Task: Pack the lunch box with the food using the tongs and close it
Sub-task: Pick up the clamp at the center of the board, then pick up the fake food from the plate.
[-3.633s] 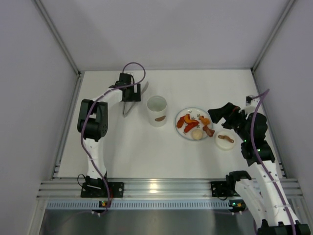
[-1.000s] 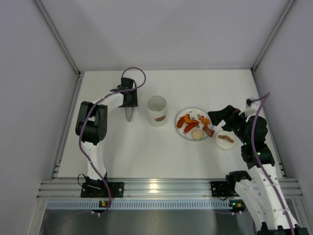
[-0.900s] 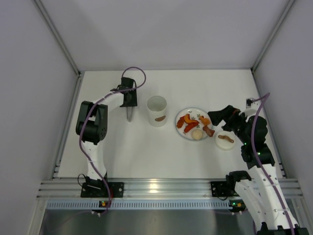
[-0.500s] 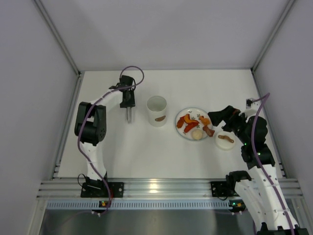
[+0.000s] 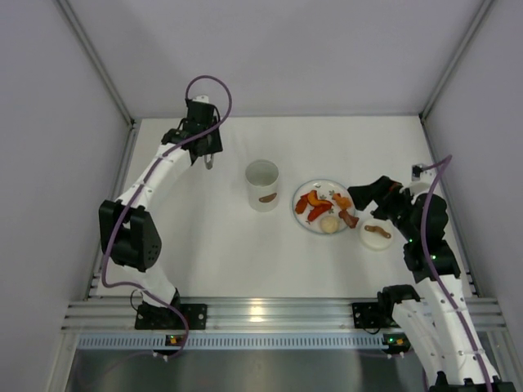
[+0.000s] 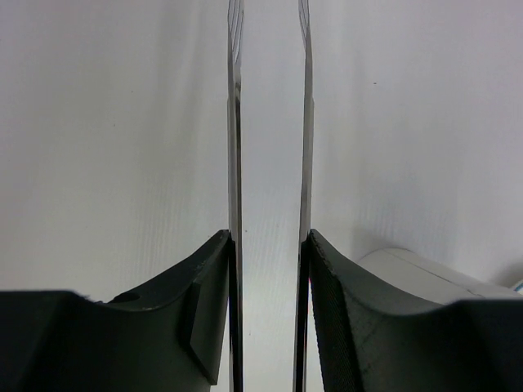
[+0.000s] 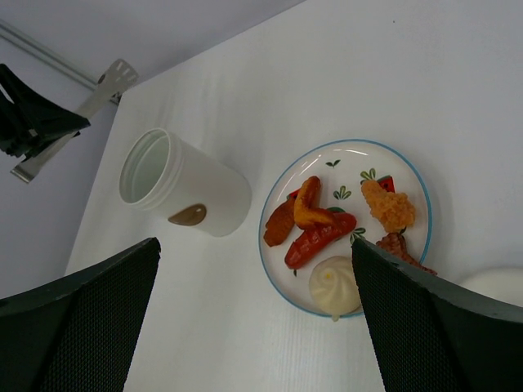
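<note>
My left gripper (image 5: 206, 145) is raised over the far left of the table, shut on the metal tongs (image 5: 210, 160), whose ends point down. In the left wrist view the two tong arms (image 6: 235, 122) run straight up between my fingers (image 6: 204, 294) with a gap between them. The lunch box (image 5: 262, 184), a white open cup with a brown mark, stands upright at centre. The food (image 5: 319, 208) lies on a plate (image 5: 319, 181) to its right. My right gripper (image 5: 364, 192) hovers open and empty beside that plate. From the right wrist, the lunch box (image 7: 184, 184) and food (image 7: 319, 233) show between my wide jaws.
A small white lid (image 5: 377, 233) with a brown handle lies right of the plate, under my right arm. The plate (image 7: 344, 152) has red and green prints. White walls close in the table on three sides.
My left gripper closed on the tongs, lifted them off the table and swung up and back toward the far left corner. The right arm has not moved.
</note>
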`<state>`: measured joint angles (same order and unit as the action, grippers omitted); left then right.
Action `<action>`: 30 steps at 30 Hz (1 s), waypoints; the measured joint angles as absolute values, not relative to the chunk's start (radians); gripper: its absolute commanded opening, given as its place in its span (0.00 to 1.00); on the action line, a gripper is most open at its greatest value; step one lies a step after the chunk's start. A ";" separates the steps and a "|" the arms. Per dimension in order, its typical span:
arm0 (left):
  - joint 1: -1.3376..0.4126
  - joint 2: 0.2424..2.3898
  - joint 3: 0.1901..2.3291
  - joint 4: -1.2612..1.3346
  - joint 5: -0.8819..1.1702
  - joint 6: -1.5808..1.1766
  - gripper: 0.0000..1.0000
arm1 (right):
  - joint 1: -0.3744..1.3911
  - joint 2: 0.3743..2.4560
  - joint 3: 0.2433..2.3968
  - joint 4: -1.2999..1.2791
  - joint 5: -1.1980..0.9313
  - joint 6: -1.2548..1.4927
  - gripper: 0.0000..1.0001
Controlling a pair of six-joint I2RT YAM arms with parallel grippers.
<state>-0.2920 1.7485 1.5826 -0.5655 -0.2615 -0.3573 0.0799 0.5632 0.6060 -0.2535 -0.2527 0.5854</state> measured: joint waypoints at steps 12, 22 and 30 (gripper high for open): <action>-0.479 1.713 1.762 -0.690 -0.315 -0.330 0.47 | 0.080 0.562 0.652 -0.284 -0.244 0.569 0.99; -0.721 1.674 1.831 -0.738 -0.323 -0.306 0.47 | 0.080 0.516 0.696 -0.372 -0.185 0.556 1.00; -0.944 1.673 1.818 -0.757 -0.361 -0.302 0.47 | 0.080 0.458 0.796 -0.492 -0.003 0.529 1.00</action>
